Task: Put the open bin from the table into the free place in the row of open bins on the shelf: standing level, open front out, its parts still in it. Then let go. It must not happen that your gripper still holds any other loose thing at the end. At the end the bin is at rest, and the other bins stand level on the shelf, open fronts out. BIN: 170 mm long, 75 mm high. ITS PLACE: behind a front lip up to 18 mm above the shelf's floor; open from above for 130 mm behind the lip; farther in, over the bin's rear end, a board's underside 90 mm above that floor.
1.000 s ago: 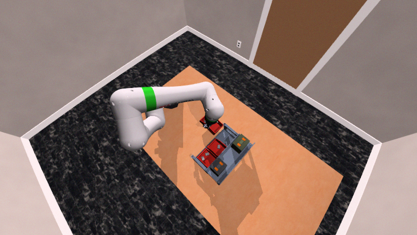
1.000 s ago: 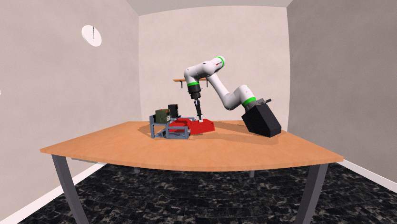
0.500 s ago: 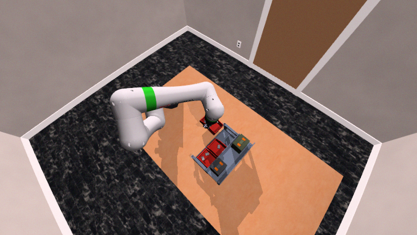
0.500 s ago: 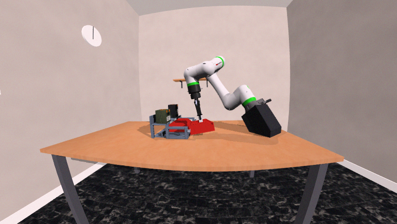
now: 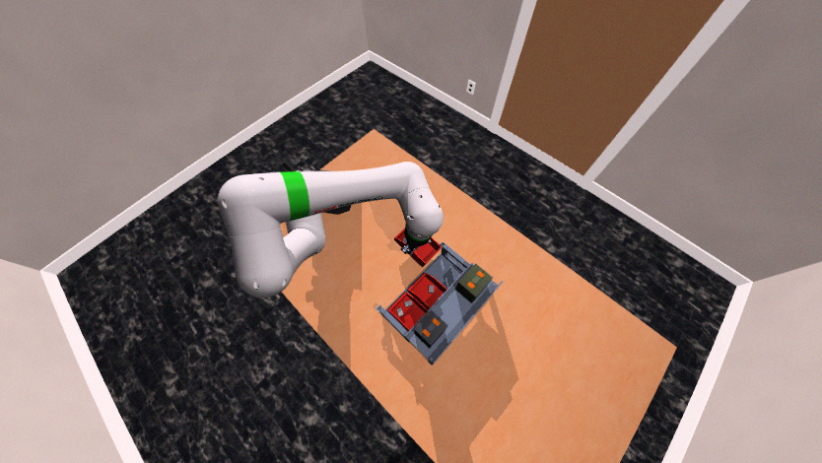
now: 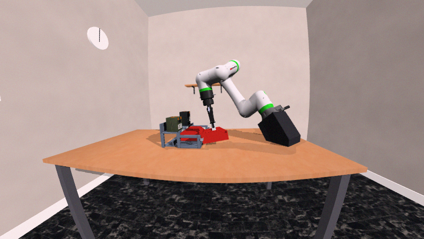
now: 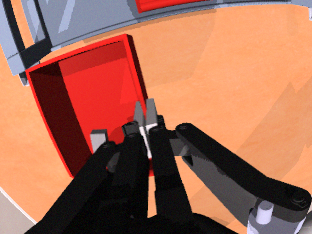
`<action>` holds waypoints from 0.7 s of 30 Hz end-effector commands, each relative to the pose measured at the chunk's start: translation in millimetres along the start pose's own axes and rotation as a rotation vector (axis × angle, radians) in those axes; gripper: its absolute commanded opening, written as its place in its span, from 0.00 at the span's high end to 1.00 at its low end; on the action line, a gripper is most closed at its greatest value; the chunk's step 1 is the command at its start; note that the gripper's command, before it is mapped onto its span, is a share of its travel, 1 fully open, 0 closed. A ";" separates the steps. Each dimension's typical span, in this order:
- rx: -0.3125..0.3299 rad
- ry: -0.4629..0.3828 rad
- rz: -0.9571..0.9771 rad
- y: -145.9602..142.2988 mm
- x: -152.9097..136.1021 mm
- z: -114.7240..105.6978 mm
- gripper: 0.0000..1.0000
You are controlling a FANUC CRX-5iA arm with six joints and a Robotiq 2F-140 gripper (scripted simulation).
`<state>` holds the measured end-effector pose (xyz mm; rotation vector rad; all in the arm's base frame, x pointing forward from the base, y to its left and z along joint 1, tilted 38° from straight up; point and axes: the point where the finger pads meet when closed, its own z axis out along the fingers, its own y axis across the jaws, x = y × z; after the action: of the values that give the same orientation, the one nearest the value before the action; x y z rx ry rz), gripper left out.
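While the gripper (image 5: 407,248) (image 6: 213,128) (image 7: 148,111) pointed down, its fingers were almost together, apparently pinching a side wall of the open bin (image 5: 427,251) (image 6: 215,137) (image 7: 100,95). That bin was outside the shelf, just beside it; whether its underside touched the table could not be told. A grey part (image 7: 98,135) lay inside, at nine o'clock from the fingertips in the wrist view.

Beyond stood the shelf (image 5: 456,258) (image 6: 178,141) (image 7: 90,25), its free place around four o'clock from the gripper in the top view, past which two seated bins (image 5: 423,283) (image 5: 402,310) filled the row. Doing this well probably called for a slow, level lift, since a one-wall pinch could let the bin swing and spill. Then its rear needed to go under the board first, front clearing the lip, without nudging its neighbour.
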<state>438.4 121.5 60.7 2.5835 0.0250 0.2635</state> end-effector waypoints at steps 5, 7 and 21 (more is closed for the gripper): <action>0.000 0.000 0.000 -0.2 3.0 -0.7 1.00; 0.000 0.000 0.000 -0.2 4.4 -0.9 1.00; 0.000 0.000 0.000 -0.2 14.5 -2.7 1.00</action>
<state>450.5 123.5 64.9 2.5835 0.0249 0.2634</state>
